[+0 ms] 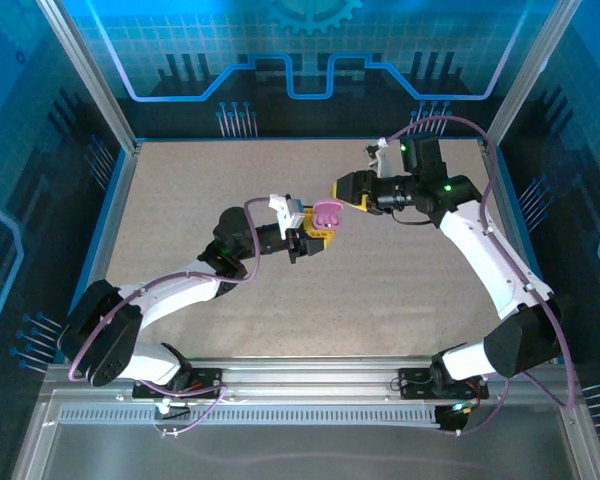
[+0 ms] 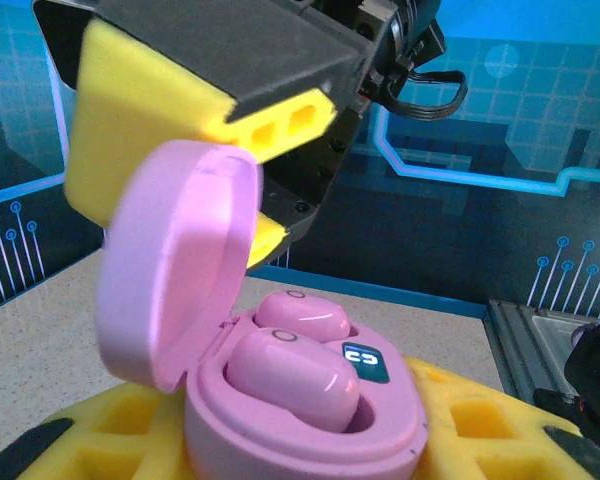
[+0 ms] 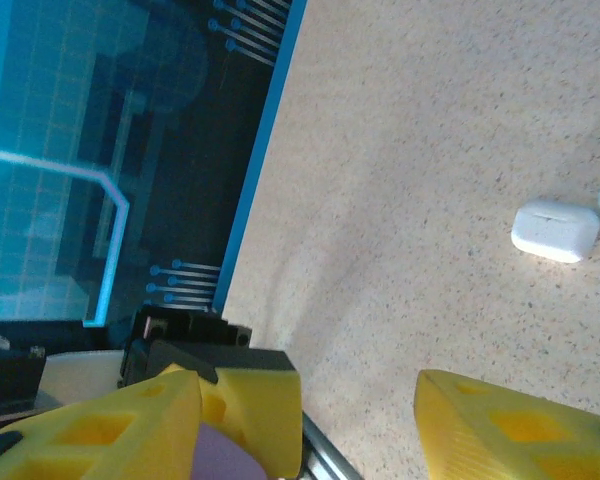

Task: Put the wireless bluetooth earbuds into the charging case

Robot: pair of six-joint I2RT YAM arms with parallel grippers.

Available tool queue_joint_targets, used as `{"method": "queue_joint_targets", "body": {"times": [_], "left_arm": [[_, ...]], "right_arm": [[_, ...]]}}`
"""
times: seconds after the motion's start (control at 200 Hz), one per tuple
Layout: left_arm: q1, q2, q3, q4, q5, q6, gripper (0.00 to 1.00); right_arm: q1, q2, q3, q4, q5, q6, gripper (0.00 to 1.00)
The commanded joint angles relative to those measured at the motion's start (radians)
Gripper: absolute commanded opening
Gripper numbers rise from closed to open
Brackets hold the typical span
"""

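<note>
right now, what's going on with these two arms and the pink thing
The left pincer is gripping a pink earbud case with its lid flipped open. Two pink earbuds sit in their slots inside. The right pincer looks open and sits right by the lid, not clamped on anything. A white case lies on the table off to the side.

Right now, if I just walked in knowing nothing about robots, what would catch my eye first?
A pink charging case, lid open, with two pink earbuds seated inside, sits pinched in the left gripper. The right gripper hovers open beside that lid, yellow pads spread. A small white case lies on the table.
</note>
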Motion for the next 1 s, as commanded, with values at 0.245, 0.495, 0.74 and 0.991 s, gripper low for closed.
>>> {"method": "queue_joint_targets", "body": {"times": [0.245, 0.495, 0.74, 0.991], "left_arm": [[-0.006, -0.029, 0.031, 0.033, -0.002, 0.014, 0.31], [-0.006, -0.032, 0.028, 0.047, 0.0, 0.006, 0.31], [-0.005, -0.013, 0.029, 0.093, 0.01, -0.024, 0.31], [-0.006, -0.002, 0.034, 0.103, 0.014, -0.03, 0.33]], "right_arm": [[0.01, -0.052, -0.035, -0.05, -0.115, -0.063, 0.59], [-0.02, -0.101, -0.155, 0.088, -0.225, 0.021, 0.59], [-0.003, -0.087, -0.219, 0.211, -0.398, 0.095, 0.59], [0.011, -0.06, -0.25, 0.31, -0.435, 0.172, 0.47]]}}
